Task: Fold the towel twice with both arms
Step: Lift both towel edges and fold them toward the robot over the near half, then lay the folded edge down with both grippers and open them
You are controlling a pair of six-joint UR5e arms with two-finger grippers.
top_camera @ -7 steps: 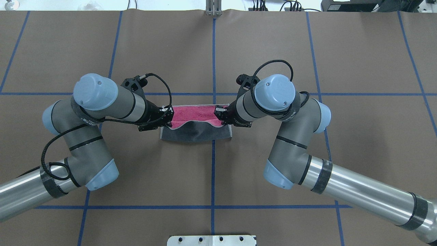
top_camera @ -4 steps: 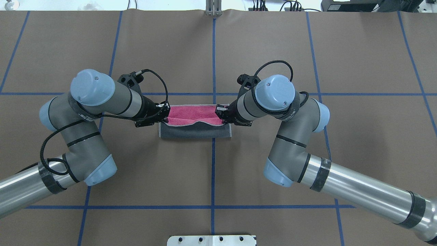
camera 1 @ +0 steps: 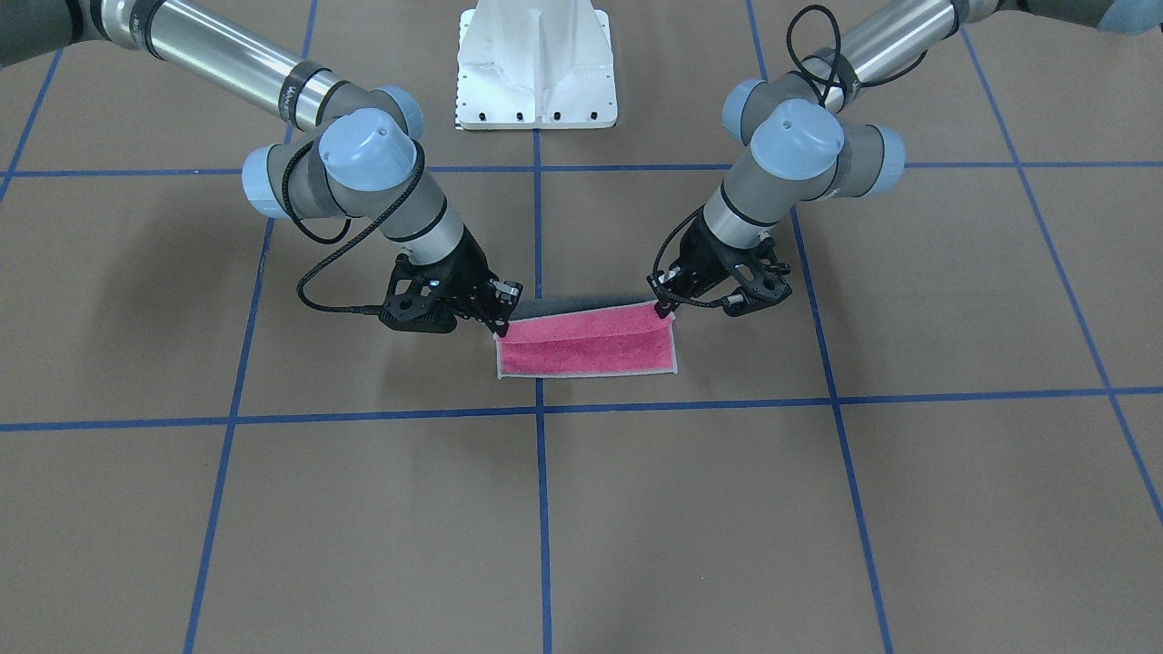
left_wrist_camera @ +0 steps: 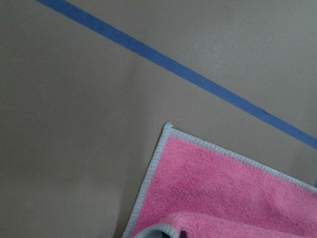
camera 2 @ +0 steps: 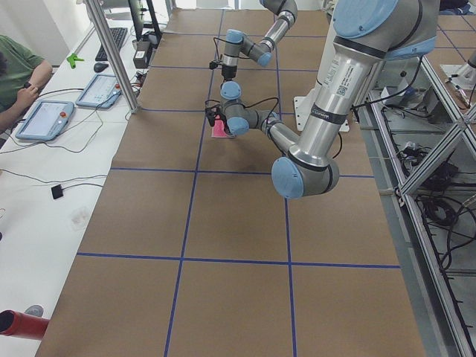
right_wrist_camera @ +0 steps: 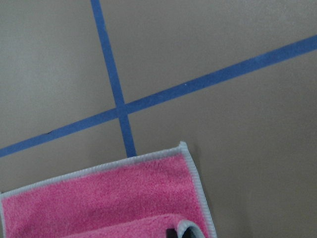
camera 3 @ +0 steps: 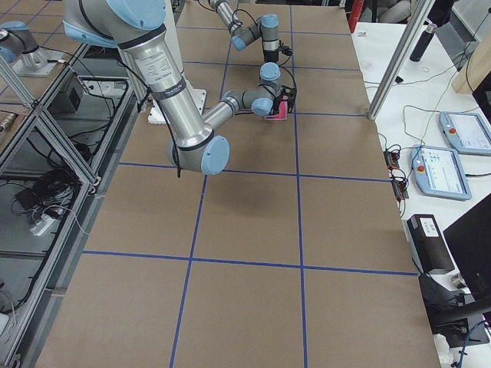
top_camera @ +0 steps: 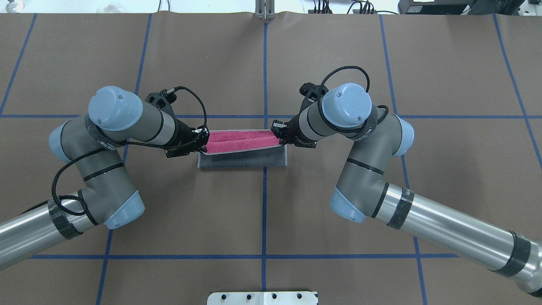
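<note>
The towel [top_camera: 243,160] lay mid-frame on the counter [top_camera: 262,212] in the overhead view. The left end effector [top_camera: 204,142] and right end effector [top_camera: 279,134], each clamped on a corner, had carried its grey flap farther up-frame. This narrowed the pink strip, so the first fold looked about half complete.

No text can be read in any view.
White lettering runs round a dark band on the right arm [top_camera: 444,224] near its elbow and on the left arm [top_camera: 101,169] at its wrist, too small to make out. The printed label [camera 2: 338,82] on the near arm's silver tube in the left-end view and the tablet screens [camera 3: 441,169] on the side bench are equally unreadable.
</note>
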